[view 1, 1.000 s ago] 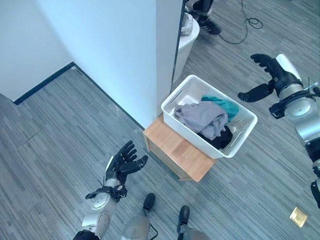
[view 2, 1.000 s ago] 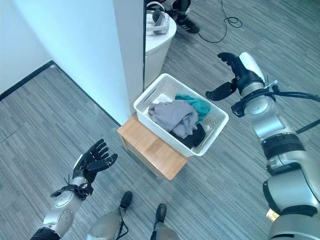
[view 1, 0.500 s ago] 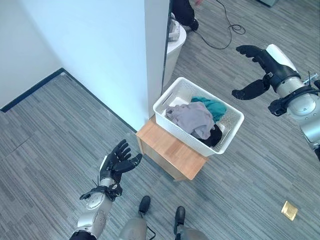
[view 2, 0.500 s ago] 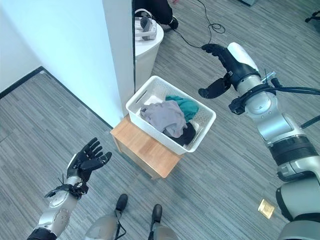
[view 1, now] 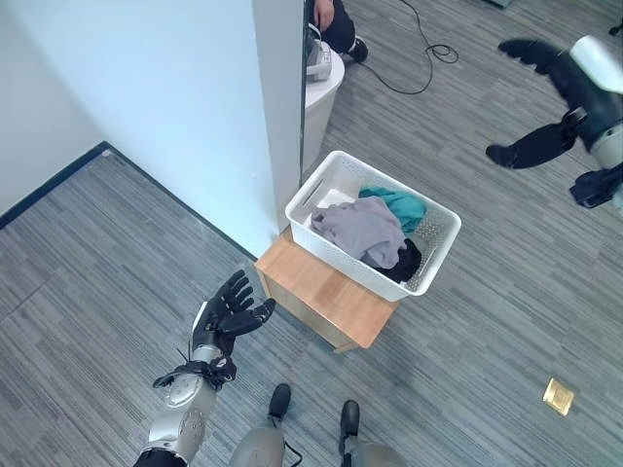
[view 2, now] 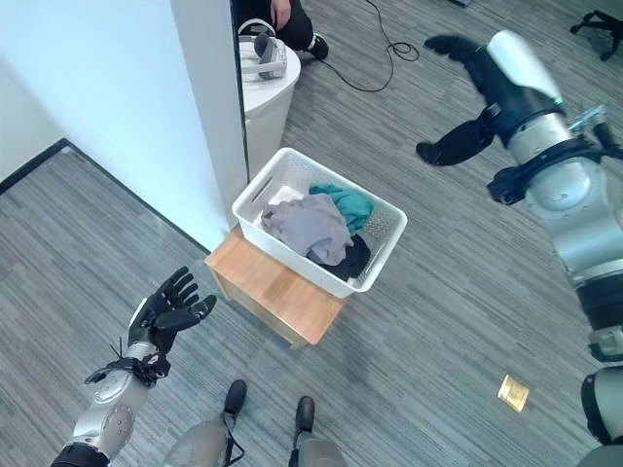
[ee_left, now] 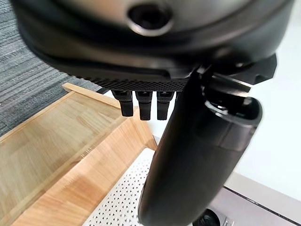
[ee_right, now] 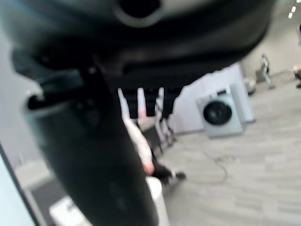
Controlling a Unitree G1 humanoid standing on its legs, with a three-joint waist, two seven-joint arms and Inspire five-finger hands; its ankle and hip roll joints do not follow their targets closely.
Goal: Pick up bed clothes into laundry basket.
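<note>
The left hand (view 1: 232, 312) is low and near, on the left, over the grey floor (view 1: 88, 282). Its fingers are spread out and it holds nothing. The right hand (view 2: 474, 97) is up high on the far right, well away from everything. Its fingers and thumb are stretched wide, and it holds nothing too.

Between the two hands, in the middle, sits the white laundry basket (view 1: 435, 235). It stands on a small wooden table (view 1: 311, 284), right beside the corner of a white wall (view 1: 195, 107). Inside the basket lie the clothes: a grey cloth (view 1: 360, 228) on top, a teal cloth (view 1: 399, 204) at the far side, and something black (view 1: 407, 261) at the near right. No clothes lie on the floor that I can see.

Farther away, past the wall, there is a round white stand (view 2: 273, 88), and part of a person (view 2: 292, 19) shows there.

I think the putting-in step is done for these clothes, since both hands are empty. Next the robot would need to look for more bed clothes, if any are left, and reach a hand down to grab them.
</note>
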